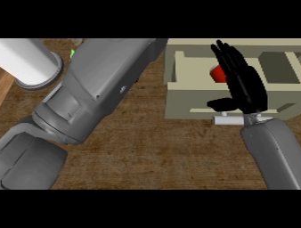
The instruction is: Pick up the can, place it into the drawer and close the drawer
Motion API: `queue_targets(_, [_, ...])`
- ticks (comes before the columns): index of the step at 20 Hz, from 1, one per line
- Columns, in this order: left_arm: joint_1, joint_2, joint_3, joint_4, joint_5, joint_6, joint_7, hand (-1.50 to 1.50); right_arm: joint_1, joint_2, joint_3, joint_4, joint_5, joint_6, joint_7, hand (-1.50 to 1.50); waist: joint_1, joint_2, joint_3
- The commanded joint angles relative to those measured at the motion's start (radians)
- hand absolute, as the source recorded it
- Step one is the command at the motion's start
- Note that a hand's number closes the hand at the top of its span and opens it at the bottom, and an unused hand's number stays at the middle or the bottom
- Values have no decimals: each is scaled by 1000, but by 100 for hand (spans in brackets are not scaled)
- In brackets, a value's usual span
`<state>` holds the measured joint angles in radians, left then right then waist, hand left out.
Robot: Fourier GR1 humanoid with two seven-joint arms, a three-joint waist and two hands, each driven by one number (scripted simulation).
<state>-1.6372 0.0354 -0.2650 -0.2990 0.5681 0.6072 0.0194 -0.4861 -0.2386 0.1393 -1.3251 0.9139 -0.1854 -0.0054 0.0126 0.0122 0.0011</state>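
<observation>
- a red can (216,74) sits inside the open drawer (186,103) at the far right of the wooden worktop (153,156); only a small part of it shows, the rest hidden behind the right hand (244,87).
- the right hand hangs over the drawer with fingers straight and close together and the thumb held out to the side, holding nothing; its heel is just above the drawer's pale handle (234,120).
- the left forearm (94,98) crosses the worktop's left half towards the far edge; the left hand is out of view, so its state cannot be told.
- a white cylinder (14,57) stands near the far left corner, well apart from the drawer.
- by the look of it, picking up and placing are done: the can appears to rest in the drawer, free of any hand.
- what is left is the closing: the drawer stands pulled out, and the right hand seems well placed to push on its front.
</observation>
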Motion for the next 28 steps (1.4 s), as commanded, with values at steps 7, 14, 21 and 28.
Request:
queue_targets(7, [94, 94, 3, -79, -29, -52, 31, -150, -251, 93, -69, 450, 139, -272, -6, -150, 33, -2, 0])
queue_targets(14, [115, 155, -14, -161, -54, -61, 114, -150, -403, 73, -155, 700, 148, -440, -68, -150, 59, -1, 0])
queue_targets(21, [230, 204, -27, -297, -59, -93, 140, -150, -585, 33, -188, 871, 185, -445, -37, -150, 90, -3, -1])
queue_targets(28, [309, 219, -49, -410, -72, -84, 177, -150, -674, 58, -226, 952, 161, -496, -60, -150, 104, 3, -1])
